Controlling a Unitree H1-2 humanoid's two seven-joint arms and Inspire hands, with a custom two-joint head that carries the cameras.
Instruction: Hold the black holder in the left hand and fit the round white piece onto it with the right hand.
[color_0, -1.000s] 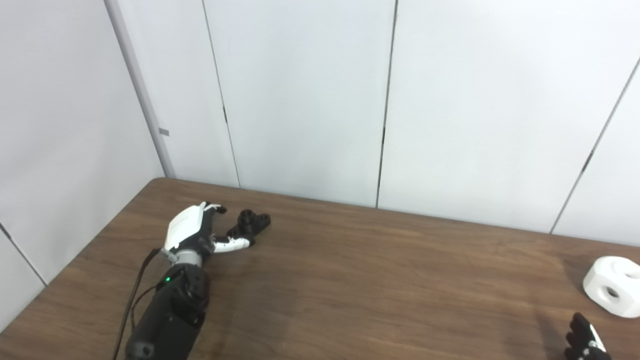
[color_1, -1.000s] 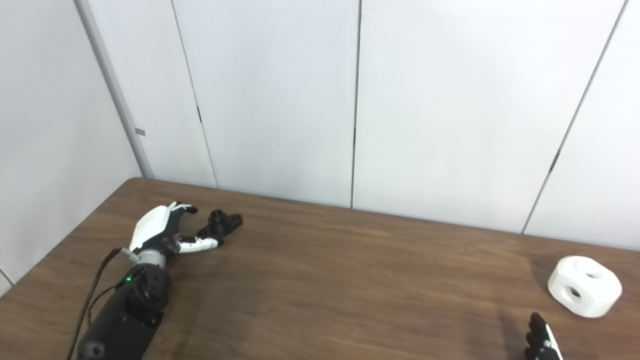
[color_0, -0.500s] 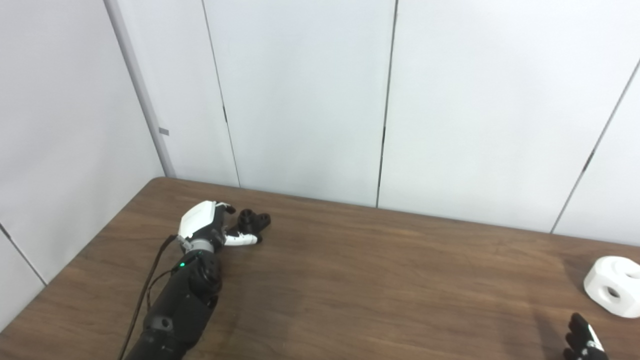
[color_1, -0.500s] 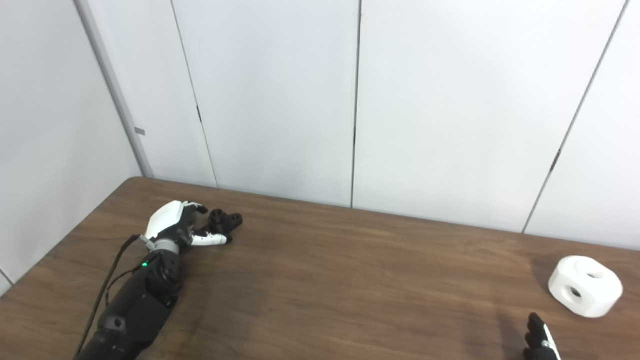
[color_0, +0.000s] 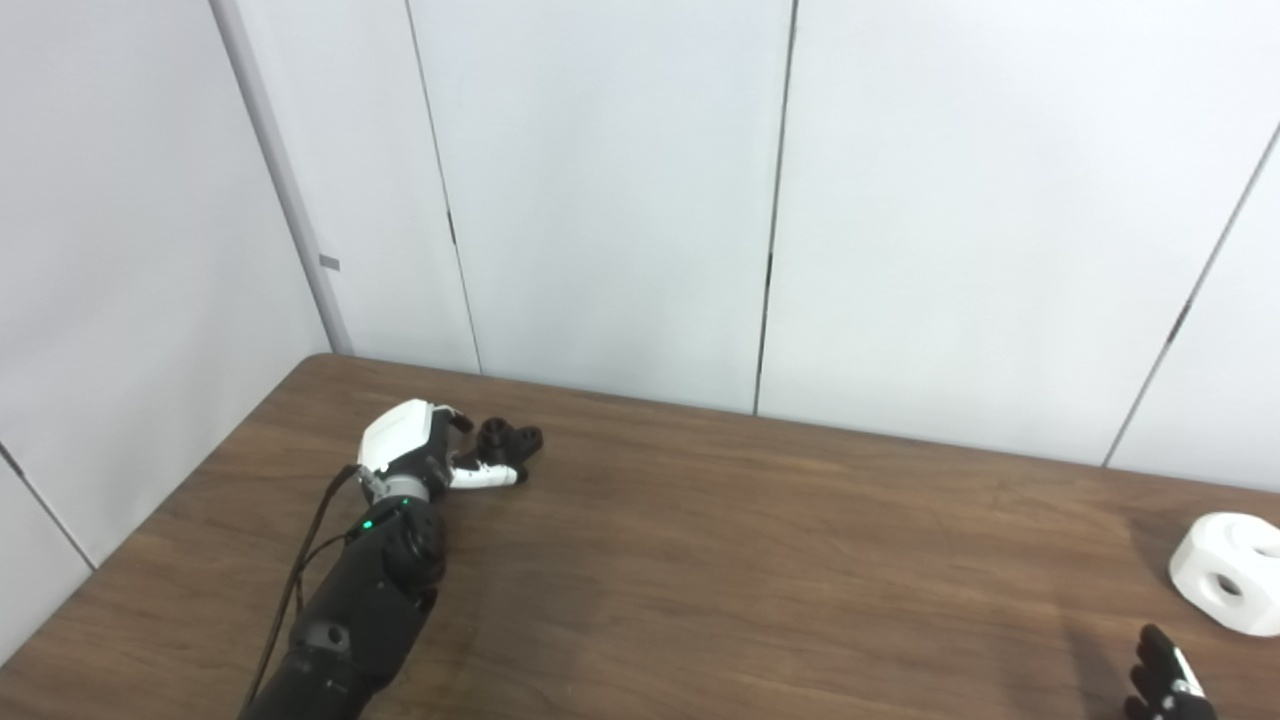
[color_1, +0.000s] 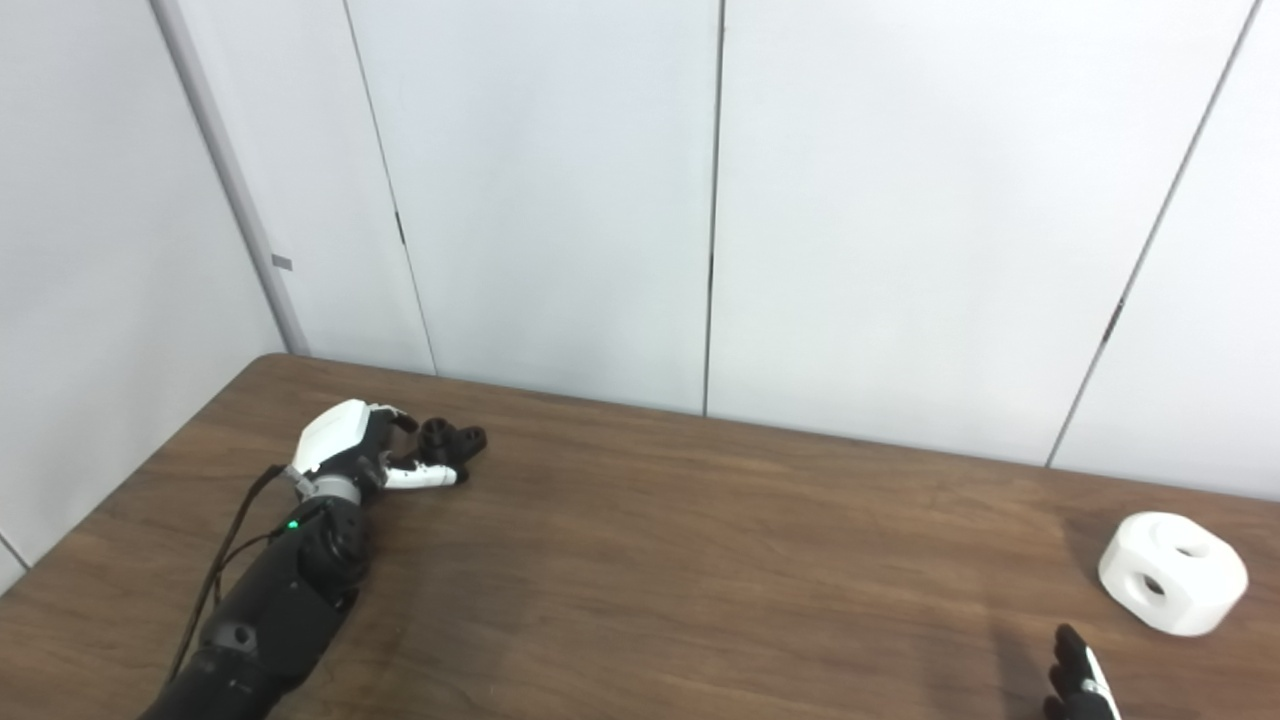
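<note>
From my station, the left hand (color_0: 420, 455) lay at ten o'clock on the brown table (color_0: 720, 560), thumb and fingers apart around the black holder (color_0: 507, 443), touching it but not yet clamped. The round white piece (color_0: 1225, 585) sat at three o'clock, near the table's right edge. Only the right hand's (color_0: 1165, 685) dark fingertips showed at five o'clock, just below the piece; I could not tell its spread.
</note>
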